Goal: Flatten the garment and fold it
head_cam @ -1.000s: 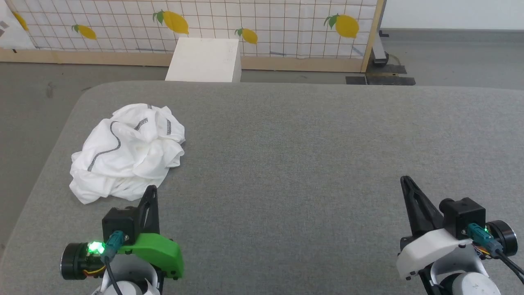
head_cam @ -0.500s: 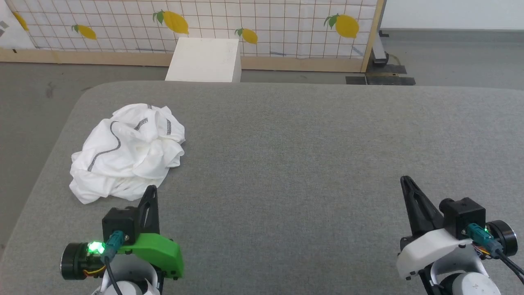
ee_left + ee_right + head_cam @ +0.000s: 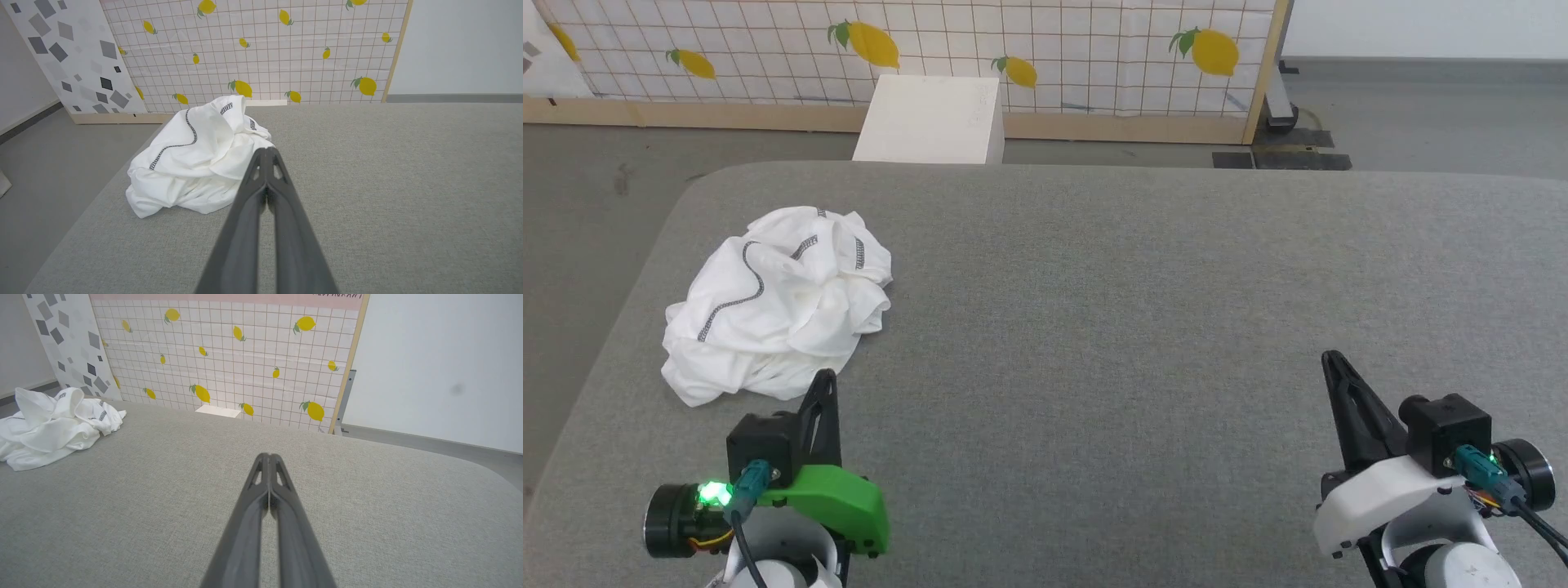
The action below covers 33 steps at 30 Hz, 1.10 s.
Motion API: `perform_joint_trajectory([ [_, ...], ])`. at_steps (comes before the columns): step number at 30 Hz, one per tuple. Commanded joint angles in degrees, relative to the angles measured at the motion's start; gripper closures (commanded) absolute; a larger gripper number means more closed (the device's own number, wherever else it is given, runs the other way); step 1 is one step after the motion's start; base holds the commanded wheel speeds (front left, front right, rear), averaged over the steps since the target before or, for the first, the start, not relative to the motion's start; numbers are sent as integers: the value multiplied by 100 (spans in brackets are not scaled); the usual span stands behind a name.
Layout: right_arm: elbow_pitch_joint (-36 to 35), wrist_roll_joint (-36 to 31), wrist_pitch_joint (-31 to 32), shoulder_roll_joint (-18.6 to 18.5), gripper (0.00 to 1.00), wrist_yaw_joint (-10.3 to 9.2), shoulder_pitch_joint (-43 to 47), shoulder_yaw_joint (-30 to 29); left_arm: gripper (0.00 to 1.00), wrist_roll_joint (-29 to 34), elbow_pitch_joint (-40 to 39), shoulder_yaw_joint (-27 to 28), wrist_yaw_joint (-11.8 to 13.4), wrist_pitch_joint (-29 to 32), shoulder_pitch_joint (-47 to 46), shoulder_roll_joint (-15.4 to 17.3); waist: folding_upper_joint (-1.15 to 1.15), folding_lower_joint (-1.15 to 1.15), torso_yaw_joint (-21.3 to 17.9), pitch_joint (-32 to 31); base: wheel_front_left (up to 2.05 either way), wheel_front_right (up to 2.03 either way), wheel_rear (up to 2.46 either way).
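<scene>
Nothing has moved since before. The garment (image 3: 776, 306) lies crumpled at the grey counter's (image 3: 1111, 310) left side, just ahead of the clenched, empty left end effector (image 3: 826, 380). The right end effector (image 3: 1332, 361), also clenched and empty, is well apart.

I can't pick out sleeves or a collar in the garment (image 3: 776, 302); it lies bunched, its folds covering one another. In the left wrist view, the left gripper (image 3: 266, 151) hides part of the garment's right side. In the right wrist view, the picture's left edge cuts the garment off. Beyond the garment, the white box (image 3: 931, 118) has its base hidden behind the far rim of the desk (image 3: 1135, 327). The lettering (image 3: 337, 295) atop the panel (image 3: 245, 347) is cropped and unreadable.
</scene>
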Motion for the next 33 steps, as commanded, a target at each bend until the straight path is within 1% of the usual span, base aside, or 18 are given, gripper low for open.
perform_joint_trajectory([
  [1,-29,-38,1,5,100,-9,46,8,100,60,-16,7,37,8,69,-25,0,0,0,0,0,0,0],
  [11,-29,-38,1,5,100,-9,46,8,100,60,-16,7,37,8,69,-25,0,0,0,0,0,0,0],
  [12,0,3,-2,0,100,0,1,-2,100,-2,0,0,0,-2,0,0,0,0,0,0,0,0,0],
  [13,4,4,-2,-1,0,0,1,-4,0,-4,1,-3,-1,-2,-1,1,0,0,0,0,0,0,0],
  [33,178,239,-214,0,0,-1,20,-119,0,-200,106,-46,19,-212,-25,-3,0,0,20,42,0,0,0],
])
